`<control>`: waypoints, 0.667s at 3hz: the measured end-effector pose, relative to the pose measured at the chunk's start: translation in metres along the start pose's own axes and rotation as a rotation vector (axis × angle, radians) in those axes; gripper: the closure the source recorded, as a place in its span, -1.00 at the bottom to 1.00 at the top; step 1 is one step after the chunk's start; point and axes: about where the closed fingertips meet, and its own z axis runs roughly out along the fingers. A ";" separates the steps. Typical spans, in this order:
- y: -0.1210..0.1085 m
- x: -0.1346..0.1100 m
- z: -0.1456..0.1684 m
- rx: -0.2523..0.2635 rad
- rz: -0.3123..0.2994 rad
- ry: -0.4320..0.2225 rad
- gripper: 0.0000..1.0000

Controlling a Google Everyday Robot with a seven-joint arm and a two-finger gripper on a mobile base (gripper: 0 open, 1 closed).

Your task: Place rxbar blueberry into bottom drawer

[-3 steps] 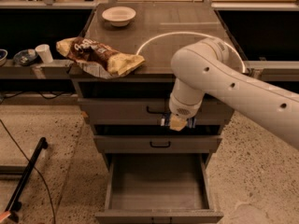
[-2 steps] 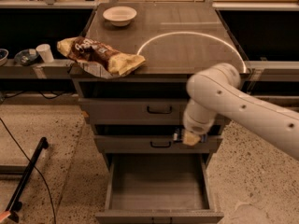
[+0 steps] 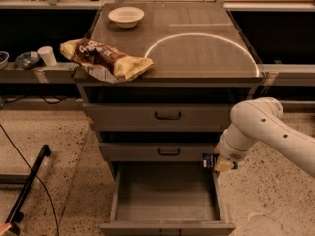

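Observation:
The bottom drawer (image 3: 167,193) of the grey cabinet stands pulled out, and its plain grey floor is bare. My white arm reaches in from the right, and my gripper (image 3: 220,163) hangs over the drawer's right rear corner, just under the middle drawer's front. It is shut on the rxbar blueberry (image 3: 209,160), a small dark navy bar with pale print that sticks out to the left of the fingers, above the drawer.
A brown-and-yellow chip bag (image 3: 103,58) lies on the cabinet top's left front, and a white bowl (image 3: 126,15) sits at the back. The two upper drawers (image 3: 167,116) are shut. A black bar (image 3: 27,186) lies on the floor to the left.
My arm has moved down and to the right with the bar, from in front of the upper drawers to the right rear corner of the open bottom drawer.

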 end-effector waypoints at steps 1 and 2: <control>-0.003 0.001 0.008 0.025 -0.021 0.041 1.00; -0.006 0.016 0.043 0.062 -0.064 0.219 1.00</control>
